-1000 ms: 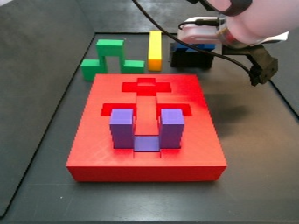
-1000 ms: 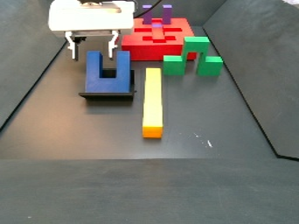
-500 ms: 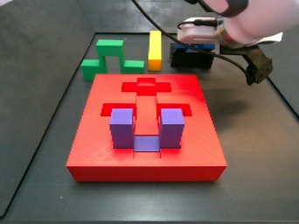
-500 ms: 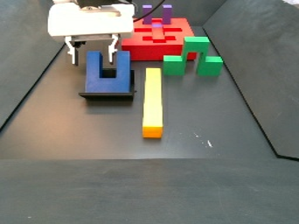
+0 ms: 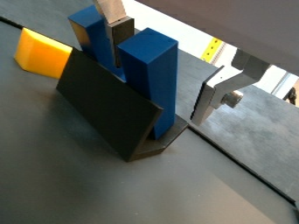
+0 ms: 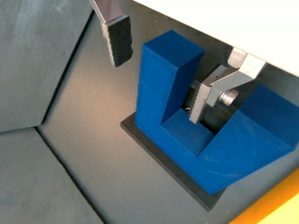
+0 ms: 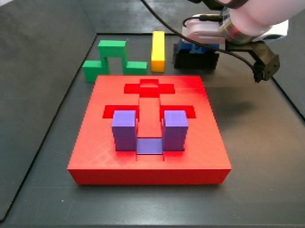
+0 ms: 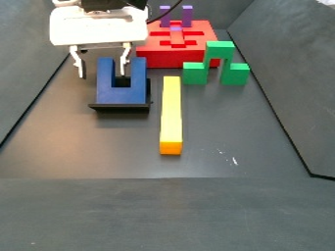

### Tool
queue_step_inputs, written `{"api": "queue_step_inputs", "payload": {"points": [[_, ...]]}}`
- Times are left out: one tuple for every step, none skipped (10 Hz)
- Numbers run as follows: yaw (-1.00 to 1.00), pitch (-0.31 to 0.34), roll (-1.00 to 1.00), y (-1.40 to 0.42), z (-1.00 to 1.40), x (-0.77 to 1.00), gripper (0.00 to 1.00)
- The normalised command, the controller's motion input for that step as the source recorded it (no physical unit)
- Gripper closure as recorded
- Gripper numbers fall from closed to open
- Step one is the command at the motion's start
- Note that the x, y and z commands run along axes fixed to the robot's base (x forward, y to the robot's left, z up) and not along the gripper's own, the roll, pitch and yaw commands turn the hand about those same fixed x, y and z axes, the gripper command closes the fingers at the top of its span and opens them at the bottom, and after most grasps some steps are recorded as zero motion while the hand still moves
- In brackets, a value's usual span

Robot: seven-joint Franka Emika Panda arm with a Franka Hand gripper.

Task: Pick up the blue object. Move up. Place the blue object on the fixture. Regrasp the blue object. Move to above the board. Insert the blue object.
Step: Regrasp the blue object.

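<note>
My gripper (image 8: 102, 67) has shifted slightly along the blue object (image 8: 120, 78), which sits prongs up on the fixture (image 8: 118, 102). My fingers (image 6: 218, 92) stand open astride one prong, holding nothing. A yellow bar (image 8: 170, 115) lies just beside; the board (image 7: 149, 129) holds a purple block (image 7: 149, 130).

Nothing readable is showing anywhere: no text, labels, brands or numbers on the blocks, the red slab, or the gripper (image 8: 104, 67) hovering over the blue piece.
</note>
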Motion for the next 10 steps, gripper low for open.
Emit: {"api": "queue_step_inputs", "payload": {"points": [[0.0, 0.0, 0.11, -0.03, 0.0, 0.0, 0.0], [0.0, 0.0, 0.14, -0.03, -0.02, 0.0, 0.0], [0.0, 0.0, 0.19, -0.03, -0.04, -0.01, 0.0], [0.0, 0.0, 0.18, -0.04, -0.02, -0.03, 0.0], [0.0, 0.0, 0.13, -0.04, 0.0, -0.05, 0.0], [0.0, 0.0, 0.09, -0.06, 0.0, -0.06, 0.0], [0.0, -0.066, 0.11, -0.06, 0.0, 0.0, 0.0], [0.0, 0.0, 0.0, 0.0, 0.0, 0.0, 0.0], [0.0, 0.0, 0.0, 0.0, 0.0, 0.0, 1.0], [0.0, 0.0, 0.0, 0.0, 0.0, 0.0, 1.0]]}}
